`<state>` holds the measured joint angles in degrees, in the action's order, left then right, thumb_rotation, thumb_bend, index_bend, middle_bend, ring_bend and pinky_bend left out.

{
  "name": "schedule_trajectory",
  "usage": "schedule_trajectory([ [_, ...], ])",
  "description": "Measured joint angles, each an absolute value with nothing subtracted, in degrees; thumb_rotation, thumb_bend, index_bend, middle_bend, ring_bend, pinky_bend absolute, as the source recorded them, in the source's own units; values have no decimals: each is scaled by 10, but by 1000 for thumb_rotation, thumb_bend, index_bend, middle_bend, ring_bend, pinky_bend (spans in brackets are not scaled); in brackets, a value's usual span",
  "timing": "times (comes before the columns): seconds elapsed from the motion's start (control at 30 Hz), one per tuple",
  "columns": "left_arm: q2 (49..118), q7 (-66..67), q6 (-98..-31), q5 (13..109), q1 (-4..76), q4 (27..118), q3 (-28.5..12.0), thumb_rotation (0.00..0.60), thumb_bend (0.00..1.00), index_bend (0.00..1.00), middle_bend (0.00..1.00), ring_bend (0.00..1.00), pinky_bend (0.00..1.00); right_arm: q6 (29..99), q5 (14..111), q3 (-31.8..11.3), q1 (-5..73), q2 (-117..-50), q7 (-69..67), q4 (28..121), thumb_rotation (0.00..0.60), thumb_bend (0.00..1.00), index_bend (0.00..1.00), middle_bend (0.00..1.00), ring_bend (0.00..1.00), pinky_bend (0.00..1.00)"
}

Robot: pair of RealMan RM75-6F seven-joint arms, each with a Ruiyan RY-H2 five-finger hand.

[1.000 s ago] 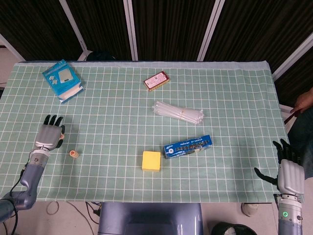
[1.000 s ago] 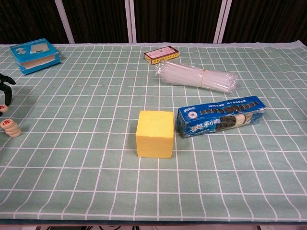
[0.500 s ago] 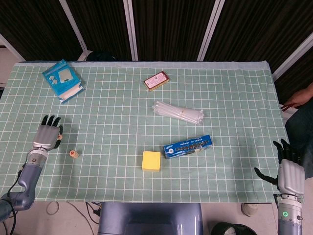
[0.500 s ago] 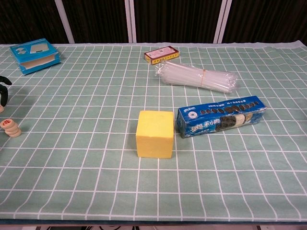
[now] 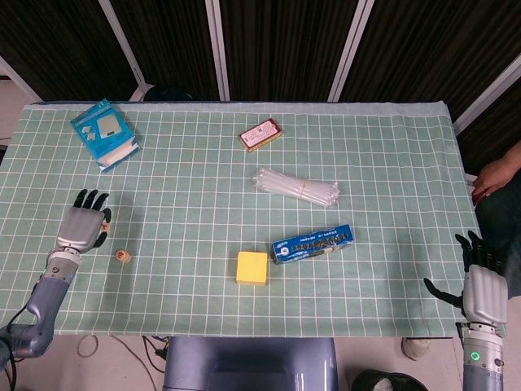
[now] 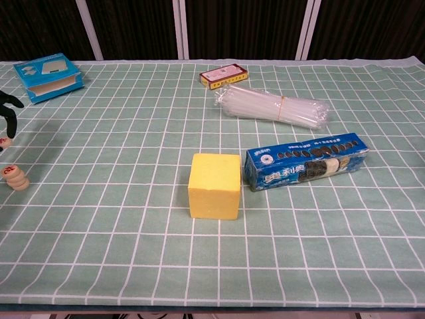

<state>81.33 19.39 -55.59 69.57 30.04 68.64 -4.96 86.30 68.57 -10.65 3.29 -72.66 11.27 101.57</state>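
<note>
- Since a second ago the left hand (image 5: 81,226) has drifted slightly up and to the right over the left edge of the table; everything lying on the table has stayed where it was, and a bystander's arm now reaches in at the right edge.
- The left hand hovers palm down with its fingers spread apart. A small pale piece (image 6: 4,141) shows just under its fingertips in the chest view, but I cannot tell whether the hand holds it or it lies on the cloth.
- A short stack of round wooden game pieces (image 5: 122,256) sits on the green checked tablecloth (image 5: 187,187) just beside that hand, toward the robot and to the right, not touching it.
- The right hand (image 5: 482,287) hangs off the table's right front corner, fingers loosely apart, holding nothing.
- Further off lie a yellow block (image 5: 251,267), a blue biscuit box (image 5: 313,243) just beside it, a bundle of clear straws (image 5: 297,187), a small red box (image 5: 260,134) and a light blue box (image 5: 103,133) at the far left.
- Risk, as I judge it: the stack is small and loose, so a low sideways sweep of the left hand's fingers could topple it and scatter pieces toward the near table edge.
- The cloth could also bunch under a dragging fingertip and shift the stack.
</note>
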Motion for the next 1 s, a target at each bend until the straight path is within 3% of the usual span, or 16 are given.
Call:
schedule_trajectory([
  [0.5, 737, 218, -632, 798, 271, 847, 1, 600, 339, 490, 107, 0, 19, 863, 686, -107, 32, -726, 111, 1016, 600, 266, 118, 49, 0, 0],
  [1.0, 740, 254, -638, 812, 261, 863, 15, 600, 338, 489, 107, 0, 18, 863, 685, -107, 32, -725, 110, 1016, 600, 267, 118, 50, 0, 0],
])
